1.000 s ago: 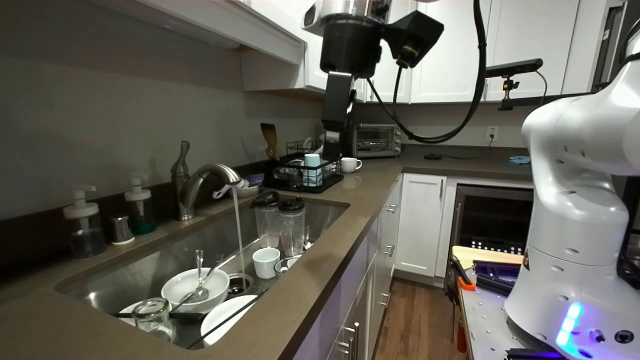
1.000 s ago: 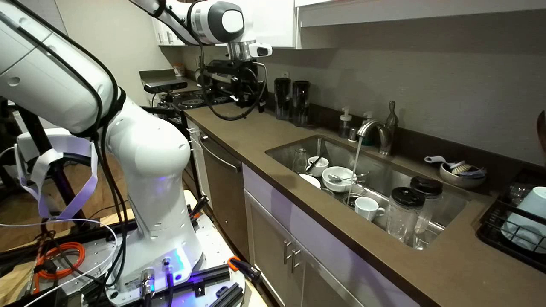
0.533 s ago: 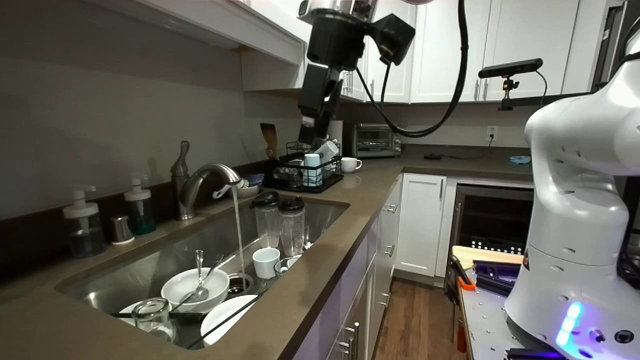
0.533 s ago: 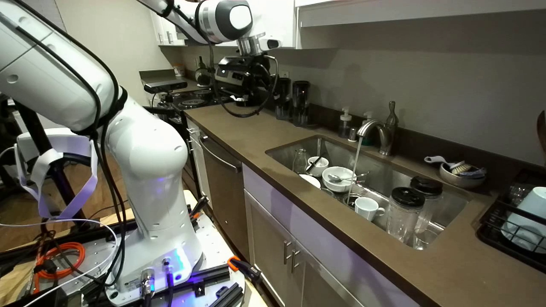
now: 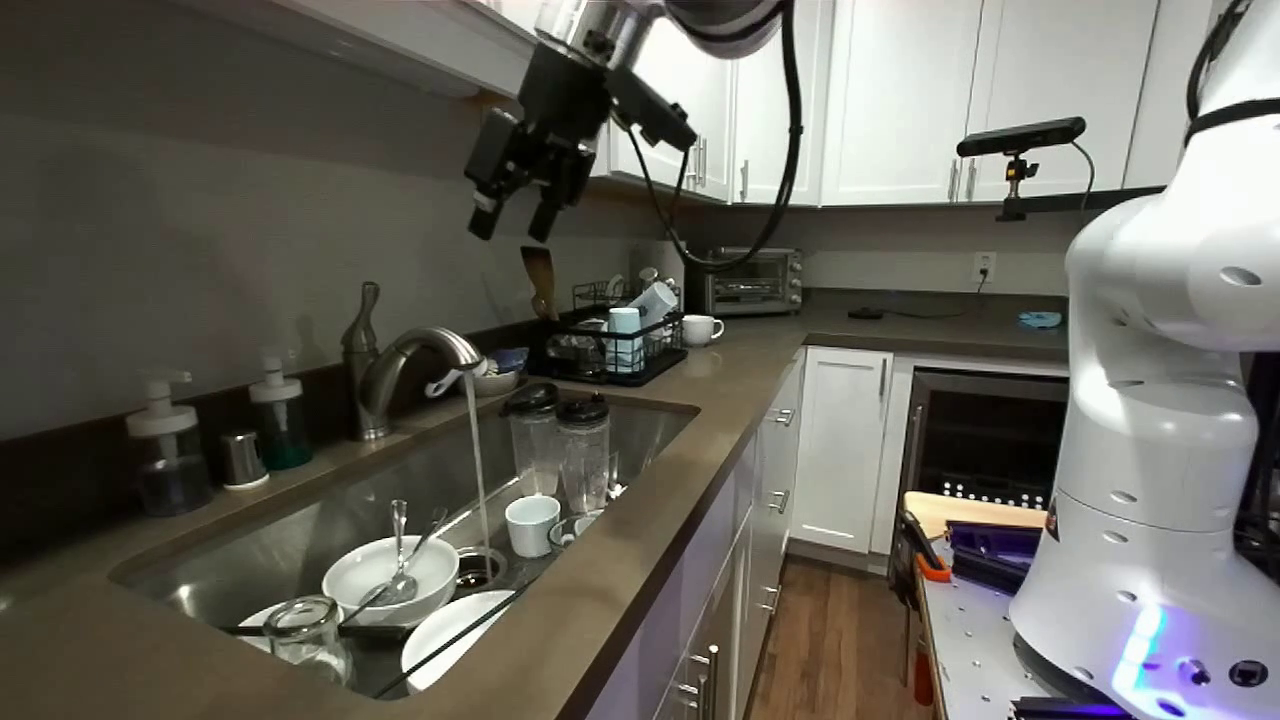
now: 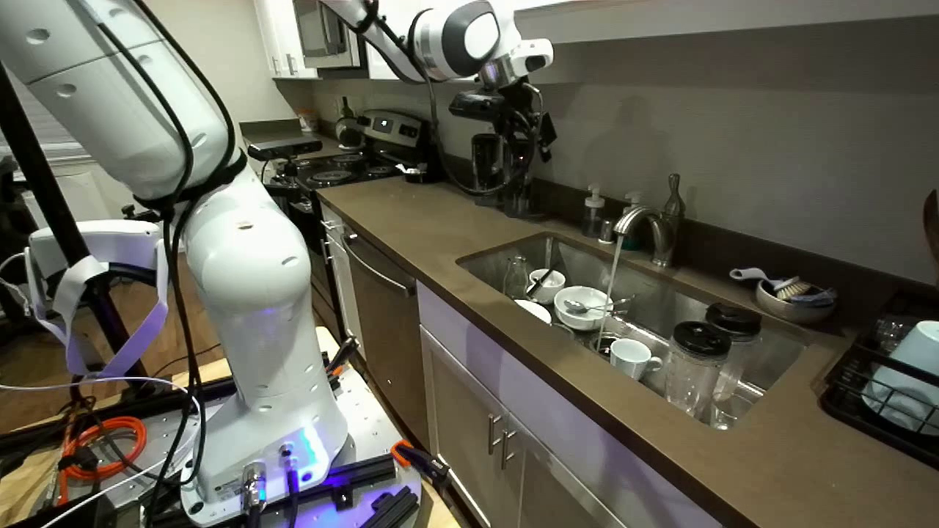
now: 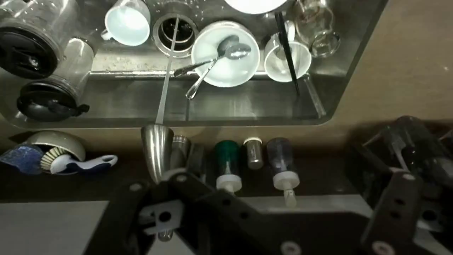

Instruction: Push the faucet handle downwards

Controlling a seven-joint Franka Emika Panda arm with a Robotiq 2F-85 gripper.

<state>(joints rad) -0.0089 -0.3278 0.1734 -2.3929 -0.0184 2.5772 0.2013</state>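
Note:
The faucet handle (image 5: 364,312) is a thin metal lever standing upright on top of the faucet body, above and behind the curved spout (image 5: 425,342). The handle also shows in an exterior view (image 6: 673,193). In the wrist view only the handle's tip (image 7: 165,235) shows below the gripper's linkage; the rest is hidden. Water runs from the spout into the sink. My gripper (image 5: 512,226) is open and empty, tilted, in the air above the handle's height and apart from it. In the wrist view the open fingers (image 7: 279,154) stand to either side of the pump bottles.
Two pump bottles (image 5: 165,440) (image 5: 280,415) and a metal cylinder (image 5: 243,460) stand beside the faucet. The sink (image 6: 543,246) holds bowls, mugs and lidded jars. Two dark tumblers (image 6: 518,165) stand near the wall. A dish rack (image 5: 610,365) and upper cabinets (image 5: 900,100) are nearby.
My gripper has moved towards the wall and the faucet, and it has tilted and turned, so both fingers now show apart. The handle has not moved and the water still runs.

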